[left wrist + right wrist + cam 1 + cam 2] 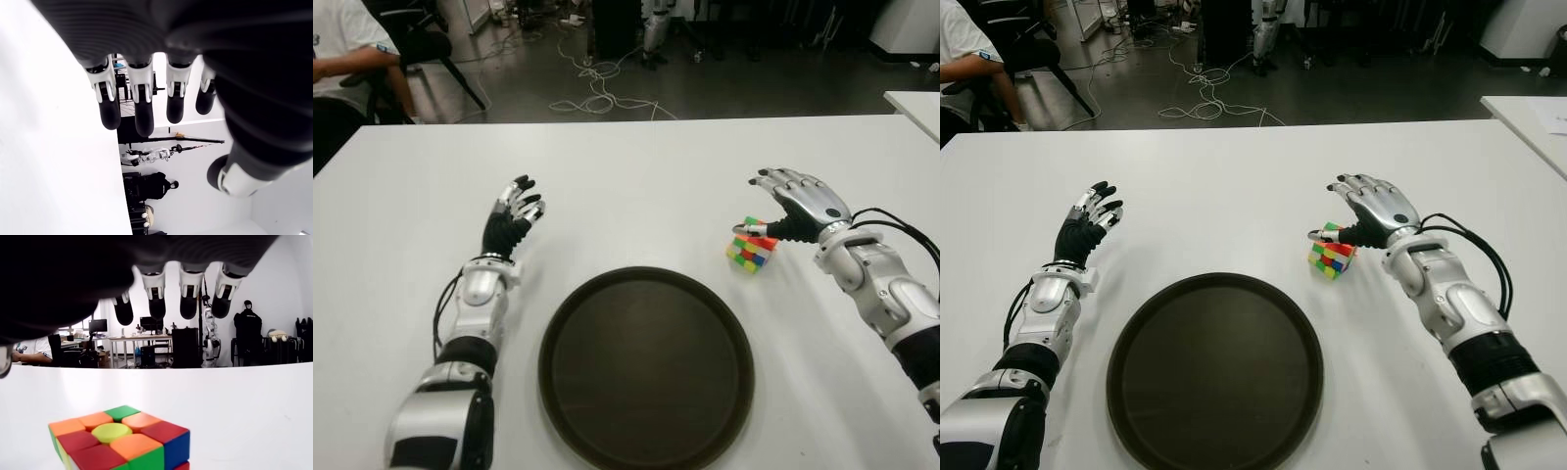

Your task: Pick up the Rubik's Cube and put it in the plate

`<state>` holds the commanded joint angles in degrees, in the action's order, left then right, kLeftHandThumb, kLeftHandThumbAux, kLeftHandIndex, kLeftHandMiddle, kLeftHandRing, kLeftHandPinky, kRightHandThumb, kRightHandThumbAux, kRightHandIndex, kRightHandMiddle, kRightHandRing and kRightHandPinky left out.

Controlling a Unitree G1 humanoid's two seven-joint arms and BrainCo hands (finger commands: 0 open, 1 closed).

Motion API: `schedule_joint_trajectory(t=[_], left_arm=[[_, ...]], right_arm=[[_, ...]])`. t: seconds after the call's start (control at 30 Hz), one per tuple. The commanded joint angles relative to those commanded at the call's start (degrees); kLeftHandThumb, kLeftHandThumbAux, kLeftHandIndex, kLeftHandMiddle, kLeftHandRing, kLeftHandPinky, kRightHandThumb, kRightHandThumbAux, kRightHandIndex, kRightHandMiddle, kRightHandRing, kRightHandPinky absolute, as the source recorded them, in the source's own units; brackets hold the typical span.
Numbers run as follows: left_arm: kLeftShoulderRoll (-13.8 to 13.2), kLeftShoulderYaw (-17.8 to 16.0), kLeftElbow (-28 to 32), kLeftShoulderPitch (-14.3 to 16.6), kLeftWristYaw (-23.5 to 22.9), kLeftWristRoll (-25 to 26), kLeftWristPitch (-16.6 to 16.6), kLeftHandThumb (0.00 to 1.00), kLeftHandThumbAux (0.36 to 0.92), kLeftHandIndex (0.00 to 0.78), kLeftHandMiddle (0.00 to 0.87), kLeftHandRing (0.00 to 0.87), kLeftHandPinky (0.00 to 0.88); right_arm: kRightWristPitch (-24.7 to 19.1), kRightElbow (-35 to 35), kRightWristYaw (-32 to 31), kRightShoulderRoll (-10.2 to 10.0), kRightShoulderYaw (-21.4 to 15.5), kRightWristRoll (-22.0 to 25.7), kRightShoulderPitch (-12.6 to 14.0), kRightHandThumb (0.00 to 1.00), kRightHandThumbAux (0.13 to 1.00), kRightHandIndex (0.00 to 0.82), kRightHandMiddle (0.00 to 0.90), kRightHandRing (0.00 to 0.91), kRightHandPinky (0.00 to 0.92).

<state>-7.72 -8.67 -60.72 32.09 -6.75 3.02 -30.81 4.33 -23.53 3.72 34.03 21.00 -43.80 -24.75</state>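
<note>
A scrambled Rubik's Cube [752, 248] lies on the white table [636, 196], to the right of and a little beyond a dark round plate [646, 367]. My right hand [795, 204] hovers over the cube's right side with its fingers spread; the thumb tip lies close to the cube's top. The right wrist view shows the cube [122, 440] below the open fingers [188, 303], with nothing grasped. My left hand [514, 220] shows left of the plate, fingers extended and holding nothing.
The plate sits near the table's front edge, between my two arms. A person [347, 59] sits on a chair beyond the table's far left corner. Cables [597, 88] trail over the floor behind the table. Another white table's corner [915, 103] shows at the far right.
</note>
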Motion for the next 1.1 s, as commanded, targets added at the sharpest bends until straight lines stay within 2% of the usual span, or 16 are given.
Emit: schedule_joint_trajectory(t=[0.33, 0.43, 0.67, 1.1], left_arm=[[-0.17, -0.04, -0.29, 0.15, 0.09, -0.14, -0.09, 0.34, 0.671, 0.061, 0.139, 0.148, 0.17], [-0.17, -0.11, -0.18, 0.17, -0.13, 0.02, -0.03, 0.348, 0.673, 0.06, 0.139, 0.146, 0.166], [-0.07, -0.42, -0.22, 0.25, -0.29, 0.34, 0.11, 0.37, 0.68, 0.056, 0.137, 0.146, 0.168], [-0.03, -0.67, 0.24, 0.02, -0.65, 0.5, 0.2, 0.378, 0.677, 0.058, 0.135, 0.146, 0.176]], right_arm=[[1.91, -0.58, 1.3, -0.4, -0.03, 0.25, 0.89, 0.15, 0.3, 0.0, 0.0, 0.0, 0.07], [2.07, -1.48, 1.82, -0.92, 0.09, 0.27, 1.04, 0.159, 0.306, 0.0, 0.007, 0.015, 0.097], [2.82, -4.67, 2.8, -1.77, 0.7, 0.02, 0.61, 0.113, 0.304, 0.0, 0.009, 0.02, 0.092], [2.58, -6.96, 3.14, -2.08, 1.57, -0.84, 0.35, 0.128, 0.316, 0.0, 0.0, 0.01, 0.087]])
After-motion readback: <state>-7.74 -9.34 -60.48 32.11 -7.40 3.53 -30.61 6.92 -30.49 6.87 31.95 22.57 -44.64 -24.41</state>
